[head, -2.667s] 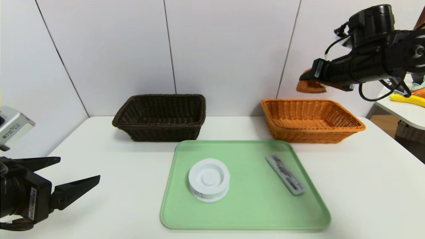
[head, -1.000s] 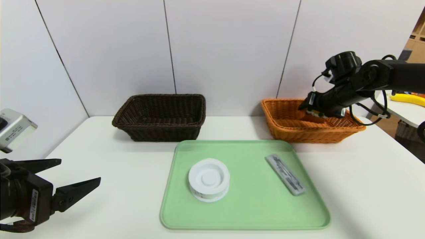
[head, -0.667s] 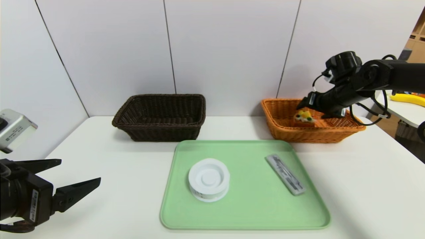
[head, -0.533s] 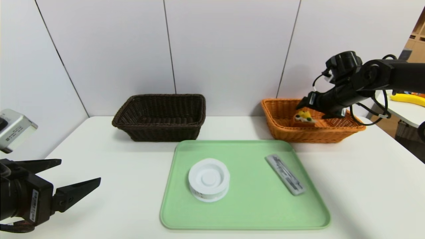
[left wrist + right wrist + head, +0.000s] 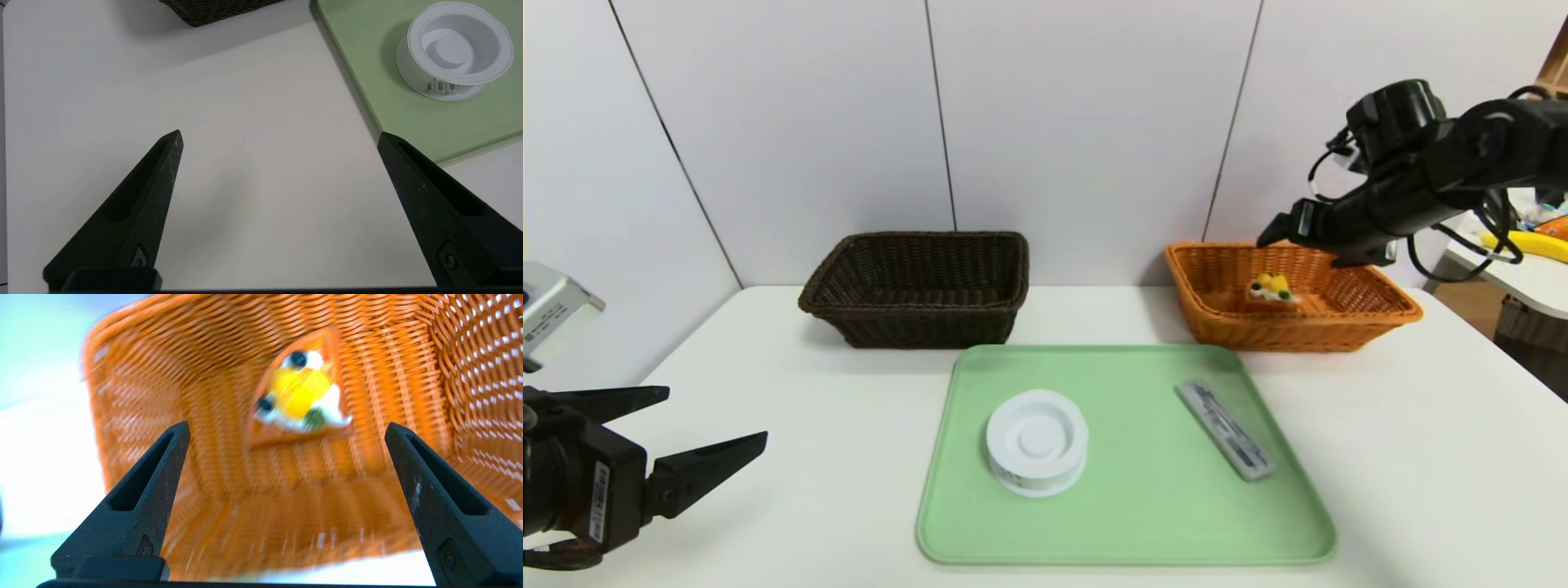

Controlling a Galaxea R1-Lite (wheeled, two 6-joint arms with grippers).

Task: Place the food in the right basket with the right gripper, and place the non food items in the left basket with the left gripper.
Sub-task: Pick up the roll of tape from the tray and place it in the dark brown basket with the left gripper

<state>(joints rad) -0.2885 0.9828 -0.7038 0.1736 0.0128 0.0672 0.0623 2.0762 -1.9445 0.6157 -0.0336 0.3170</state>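
A toy food slice (image 5: pixel 1272 292) with yellow, white and green topping lies inside the orange right basket (image 5: pixel 1380 314). My right gripper (image 5: pixel 1301 245) hovers open just above that basket, holding nothing. In the right wrist view the slice (image 5: pixel 302 392) rests on the basket floor (image 5: pixel 163 367) beyond my right gripper (image 5: pixel 285 430). A white round container (image 5: pixel 1037 441) and a grey flat bar (image 5: pixel 1225 430) lie on the green tray (image 5: pixel 1143 523). The dark brown left basket (image 5: pixel 915 322) holds nothing that I can see. My left gripper (image 5: pixel 717 415) waits open over the table's left front.
The left wrist view shows bare white table under my left gripper (image 5: pixel 279 139), the tray edge (image 5: pixel 367 106) and the white container (image 5: pixel 455 49) to one side. A side table (image 5: pixel 1519 282) with yellow things stands at the far right.
My right gripper opened over the orange basket and let the food slice drop in, then rose above the rim. The left arm has barely moved.
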